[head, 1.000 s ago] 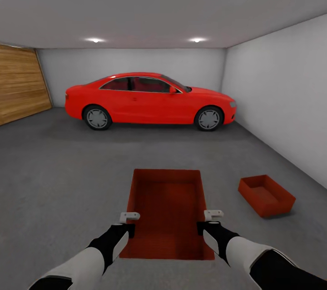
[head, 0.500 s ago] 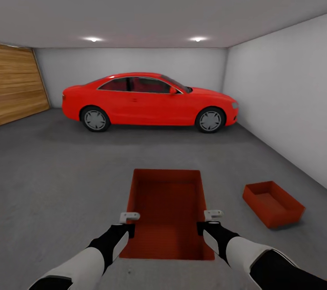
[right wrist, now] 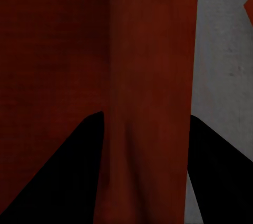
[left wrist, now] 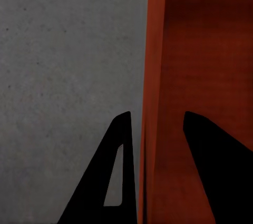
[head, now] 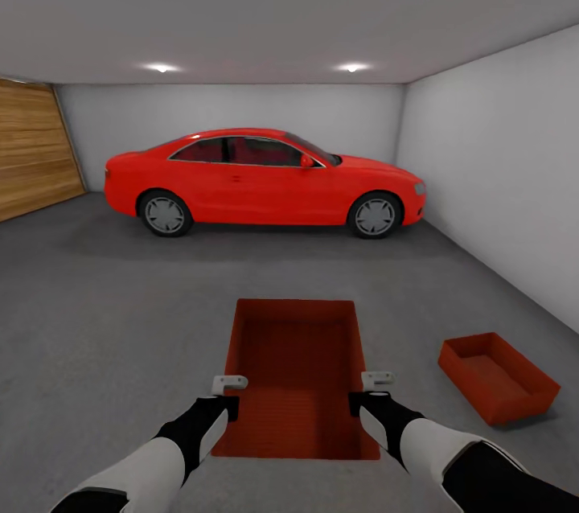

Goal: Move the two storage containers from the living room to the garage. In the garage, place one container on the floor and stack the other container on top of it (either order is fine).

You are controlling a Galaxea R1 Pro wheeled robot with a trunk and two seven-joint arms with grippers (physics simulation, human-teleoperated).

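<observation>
Both claws [head: 229, 396] [head: 367, 392] clamped, arms forward

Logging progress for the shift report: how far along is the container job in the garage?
Done: one storage container sits on the floor by the right wall. In hand: the other container is carried, the left end effector and right end effector each clamped on a side wall. Left: stack it on the floor one.

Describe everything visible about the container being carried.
The carried container is an orange-red, plastic-looking rectangular bin with tapered walls, lidless and empty. It is held level above the grey floor, long axis pointing toward the car. The left hand grips its left wall and the right hand its right wall, each straddling the rim.
</observation>
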